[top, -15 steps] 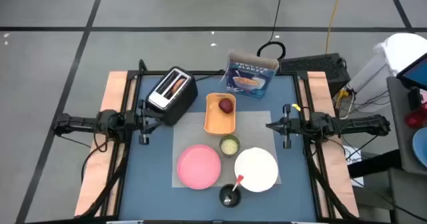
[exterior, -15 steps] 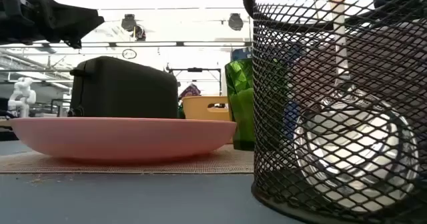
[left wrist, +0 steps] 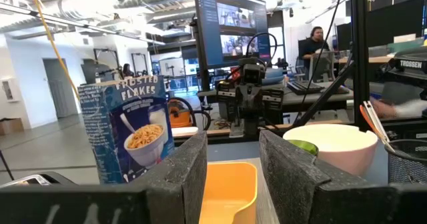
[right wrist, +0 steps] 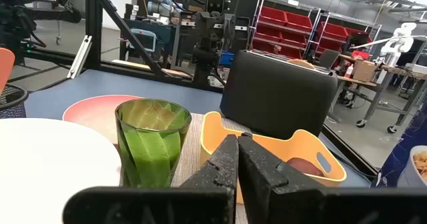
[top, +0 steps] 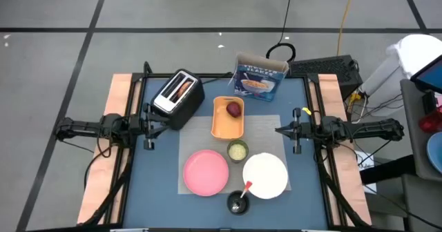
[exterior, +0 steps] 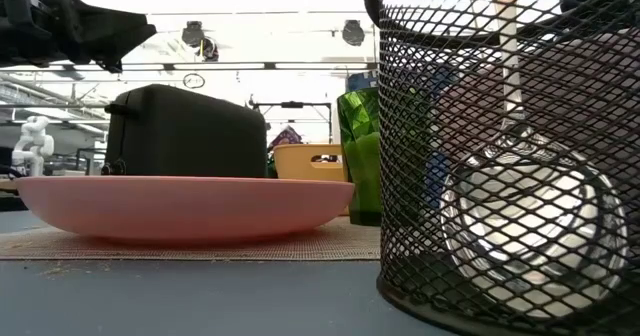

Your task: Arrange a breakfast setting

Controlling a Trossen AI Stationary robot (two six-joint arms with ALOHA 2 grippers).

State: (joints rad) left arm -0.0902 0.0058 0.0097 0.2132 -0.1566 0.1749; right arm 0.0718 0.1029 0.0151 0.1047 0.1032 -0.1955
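We find the mesh cup point(top: 238, 203) with the red-handled spoon point(top: 246, 188) nearest, at the bench's point(top: 159, 163) six o'clock edge. Pink plate point(top: 206, 172) and white bowl point(top: 265, 175) sit just beyond, then green cup point(top: 237, 150), orange tray point(top: 228, 119) holding dark-red fruit point(top: 235, 109), toaster point(top: 177, 94) with toast point(top: 181, 88), cereal box point(top: 257, 77) at twelve. We judge toast best lifted vertically. Left end effector point(top: 168, 117), at nine, parted, empty. Right end effector point(top: 277, 130), at three, closed, empty.

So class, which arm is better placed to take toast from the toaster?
Probably left. The left pincer hangs open beside the toaster holding the toast. The right pincer, shut, waits across the orange tray.
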